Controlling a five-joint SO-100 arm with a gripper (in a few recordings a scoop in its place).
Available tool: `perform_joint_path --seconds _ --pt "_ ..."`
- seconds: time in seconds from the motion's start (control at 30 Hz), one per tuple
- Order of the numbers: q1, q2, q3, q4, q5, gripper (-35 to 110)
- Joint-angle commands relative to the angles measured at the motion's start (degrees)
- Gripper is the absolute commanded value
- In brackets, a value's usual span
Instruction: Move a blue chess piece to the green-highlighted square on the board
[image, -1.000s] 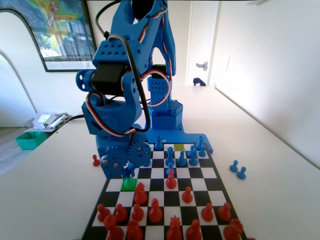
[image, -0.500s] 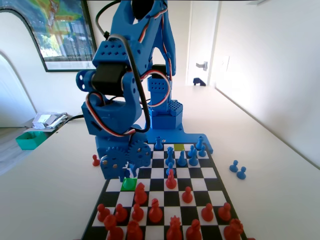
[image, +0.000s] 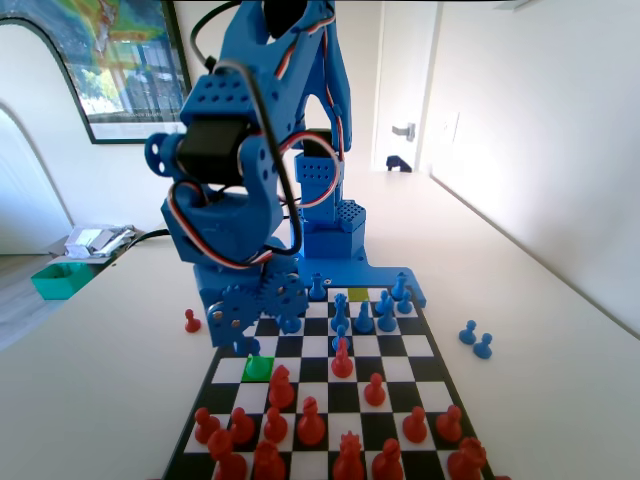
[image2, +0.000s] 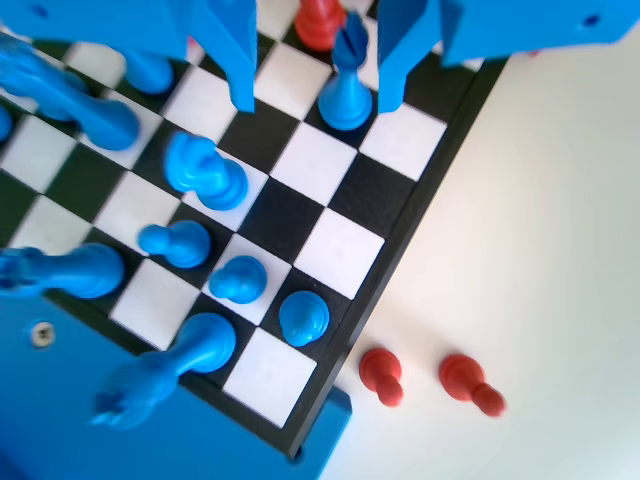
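Fixed view: the gripper (image: 250, 345) is seen low over the left side of the board (image: 440, 385), its fingertips just behind the green-highlighted square (image: 258, 367), which is bright green with the blue chess piece standing on it. The blue chess piece looks tinted green at its base here. Roughly eight blue pieces (image: 363, 318) are counted right of and behind the claw on the far rows, though the arm hides part of them. Two more blue pieces (image: 475, 339) lie off the board, far right of the claw. About thirteen red pieces (image: 311, 420) are counted in front of it, and one red piece (image: 191, 320) is seen off the board to its left. A duller olive square (image: 357, 294) is noted behind and right of the claw. Wrist view: the blue chess piece (image2: 346, 88) is seen as a slim, bishop-like shape with a wide round base, standing upright on a black square near the board edge. It sits between the two jaws, which are spread with clear gaps on both sides, nothing pinched. Seven other blue pieces (image2: 205, 172) are counted lower left of the claw. One red piece (image2: 318, 22) is partly seen just beyond the claw, and two red pieces (image2: 381, 374) lie off the board below it.
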Motion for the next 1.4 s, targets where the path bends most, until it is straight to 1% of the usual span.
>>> perform_joint_path --seconds 0.0,0.17,0.23,0.27,0.43,0.63,1.07,1.37 --pt "0.2 6.9 -5.1 4.9 -0.2 16" --pt "0.3 9.8 -7.1 9.2 -1.0 11" --pt "0.6 11.0 -8.1 11.1 -1.3 2" --pt "0.9 11.6 -8.5 12.0 -1.8 1" --pt "1.3 15.0 -10.7 15.3 0.1 1" --pt "1.1 23.6 -11.6 18.5 6.7 1" --pt "-2.4 48.1 -9.1 26.5 28.7 1" --pt "-4.6 63.7 -4.2 34.5 31.5 1"
